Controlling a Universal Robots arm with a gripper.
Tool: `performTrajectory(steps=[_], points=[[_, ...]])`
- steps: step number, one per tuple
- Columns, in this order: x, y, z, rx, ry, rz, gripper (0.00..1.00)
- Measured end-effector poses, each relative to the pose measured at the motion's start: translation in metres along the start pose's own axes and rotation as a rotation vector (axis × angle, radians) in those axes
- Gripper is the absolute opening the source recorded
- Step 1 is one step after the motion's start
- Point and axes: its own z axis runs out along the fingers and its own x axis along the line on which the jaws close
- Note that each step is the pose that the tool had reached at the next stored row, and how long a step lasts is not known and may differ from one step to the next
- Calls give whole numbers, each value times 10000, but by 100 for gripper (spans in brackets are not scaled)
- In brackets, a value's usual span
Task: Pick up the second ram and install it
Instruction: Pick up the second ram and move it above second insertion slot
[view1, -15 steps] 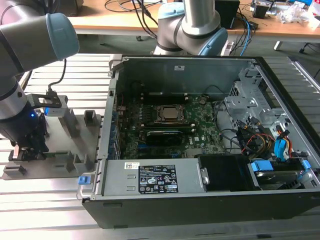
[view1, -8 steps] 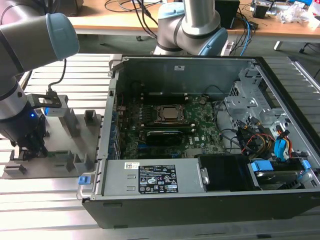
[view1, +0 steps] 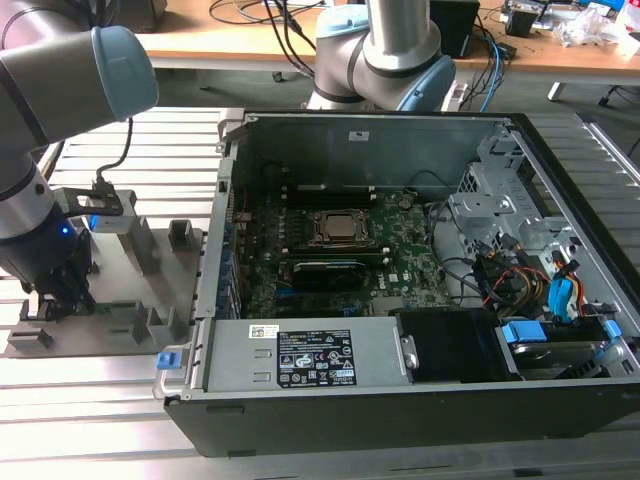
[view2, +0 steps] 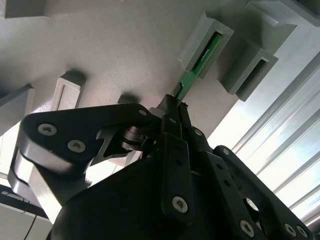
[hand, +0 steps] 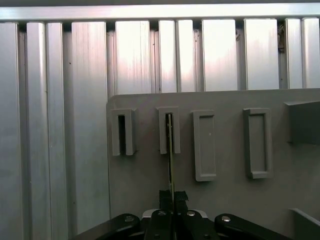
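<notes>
Clamped the gripper (view2: 173, 104), apparently, across the flat faces of the second ram (view2: 202, 60) just outside the fixture block (view2: 193, 41); judged it light, stiff, fragile.

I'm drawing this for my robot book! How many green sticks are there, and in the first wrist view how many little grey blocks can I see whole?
green ram stick: 1
little grey blocks: 4
total: 5
</notes>
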Motion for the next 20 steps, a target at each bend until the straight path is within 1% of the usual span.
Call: performTrajectory(steps=[5,9,11,13,16,17,20], points=[[0,0,0,0,-1,0,14],[-1,1,-97,0,-1,0,14],[-1,2,-117,0,-1,0,14],[-2,2,-159,0,0,0,14],[-2,3,-197,0,-1,0,14],[-2,3,-221,1,-1,-1,14],[-3,3,-252,0,-1,0,14]])
